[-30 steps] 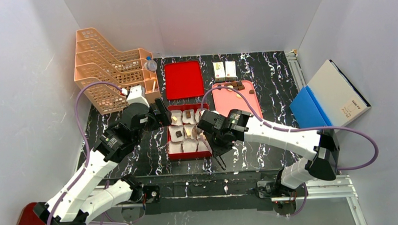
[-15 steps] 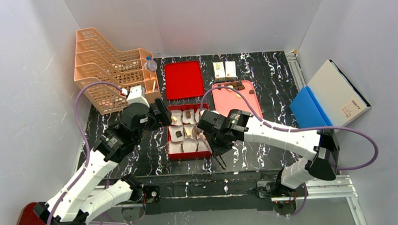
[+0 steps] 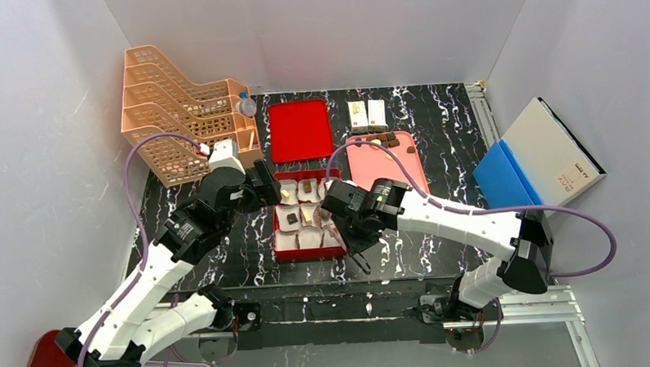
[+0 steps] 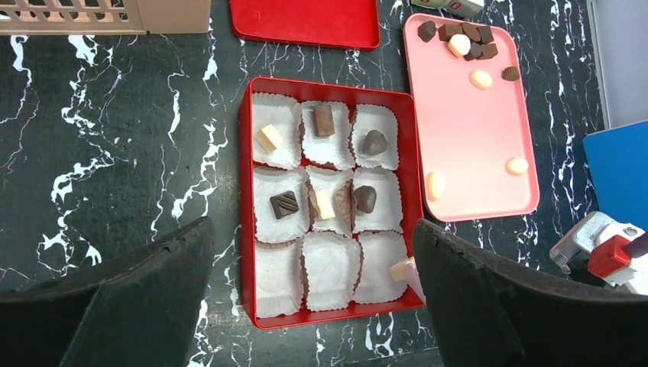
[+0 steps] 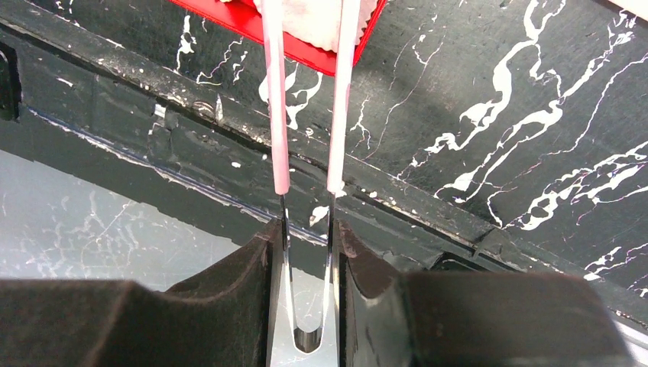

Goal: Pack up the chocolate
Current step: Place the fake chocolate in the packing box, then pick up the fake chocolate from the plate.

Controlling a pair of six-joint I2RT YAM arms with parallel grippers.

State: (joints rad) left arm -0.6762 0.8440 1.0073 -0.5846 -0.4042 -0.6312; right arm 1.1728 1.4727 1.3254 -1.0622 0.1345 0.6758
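Note:
A red box (image 4: 246,229) holds white paper cups. Several cups have a chocolate in them, such as a dark square (image 4: 284,204) and a pale block (image 4: 268,138). The three near cups are empty. My right gripper (image 5: 306,229) is shut on pink-tipped tongs (image 5: 275,115). The tongs pinch a pale yellow chocolate (image 4: 403,269) over the box's near right cup. More chocolates (image 4: 462,38) lie on the pink tray (image 4: 474,130). My left gripper (image 4: 313,229) is open and empty above the box. In the top view the left gripper (image 3: 261,186) is left of the box and the right gripper (image 3: 358,231) is at its right.
A red lid (image 3: 300,130) lies behind the box. An orange rack (image 3: 180,107) stands at the back left with a bottle (image 3: 245,105) beside it. Two small white cartons (image 3: 367,113) sit behind the pink tray. A blue and white box (image 3: 537,156) leans at the right.
My right gripper and its tongs have stayed in place. The left arm has barely moved.

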